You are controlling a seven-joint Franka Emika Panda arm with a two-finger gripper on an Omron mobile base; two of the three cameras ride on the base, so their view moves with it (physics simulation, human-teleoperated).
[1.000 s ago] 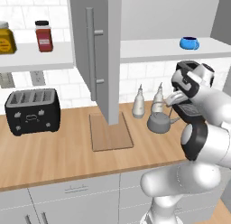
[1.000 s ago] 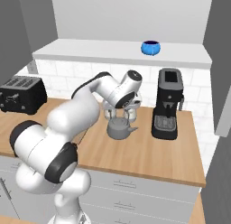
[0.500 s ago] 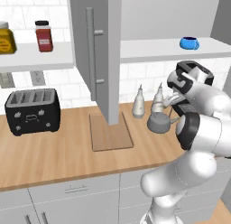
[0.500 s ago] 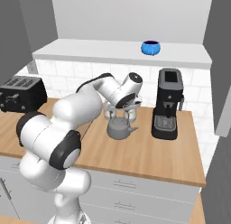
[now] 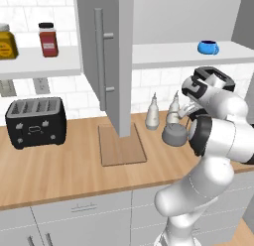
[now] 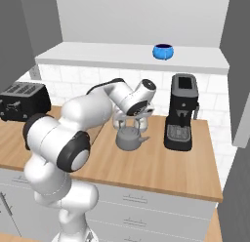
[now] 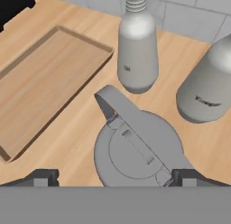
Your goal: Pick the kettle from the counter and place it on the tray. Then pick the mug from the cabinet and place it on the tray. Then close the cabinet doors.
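Wood-grain counter (image 5: 59,175) is carrying the kettle (image 6: 129,138), just right of the tray (image 7: 43,83). Hovering above it, the gripper (image 7: 113,175) is holding its fingers spread wide, gripping nothing. Rigid, smooth metal, probably slippery; the arched handle looks best to grasp. Two bottles (image 7: 136,51) are crowding close behind, the coffee machine (image 6: 180,114) standing nearby.

Evenly bright, flat rendered light throughout, no glare. No cast shadows under the kettle (image 7: 137,155) and bottles (image 7: 136,49) on the table (image 7: 72,142). Slightly soft and pixelated close up; no edge distortion.
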